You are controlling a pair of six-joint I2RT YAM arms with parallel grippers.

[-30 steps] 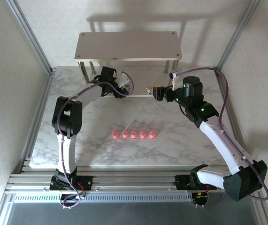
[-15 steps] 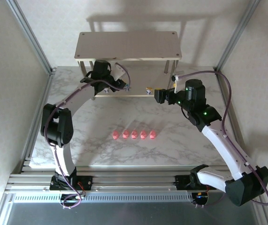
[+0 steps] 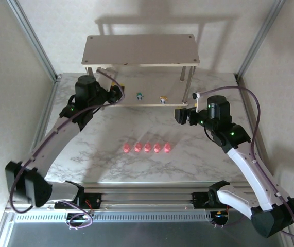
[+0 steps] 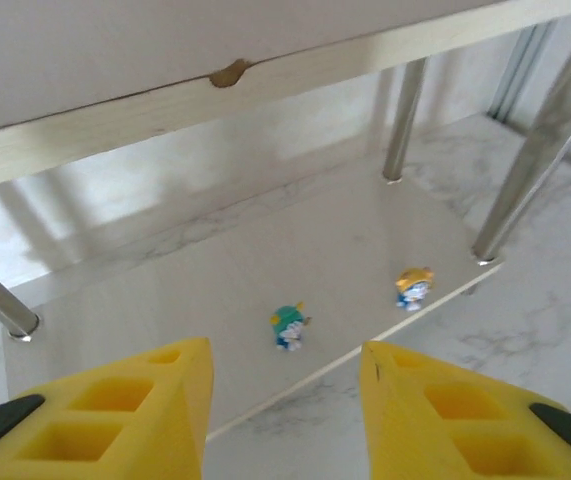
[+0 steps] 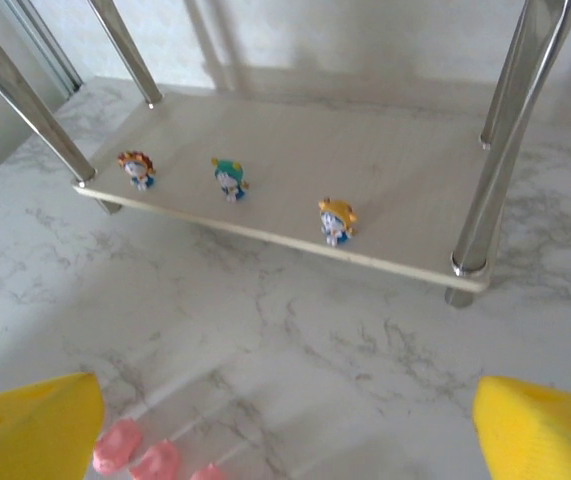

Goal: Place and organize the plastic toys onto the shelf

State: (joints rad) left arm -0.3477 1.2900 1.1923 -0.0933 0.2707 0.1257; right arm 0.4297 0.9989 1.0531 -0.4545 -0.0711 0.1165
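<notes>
Overhead, the two-tier beige-grey metal shelf stands at the far side of the white marbled table. Its lower board carries a teal-topped pale figurine and an orange-topped pale figurine near the front edge. Five rounded pink plastic pig toys lie in a row well in front of the shelf. The left gripper sits at the shelf's front left, and the right gripper is just in front of its right end.

From the left wrist, the left gripper's yellow fingers stand apart and empty, facing both figurines on the shelf.

From the right wrist, the right gripper's fingers are spread wide, holding nothing. A dark-red-topped pale figurine stands at the lower board's left front corner, beside the teal one.
</notes>
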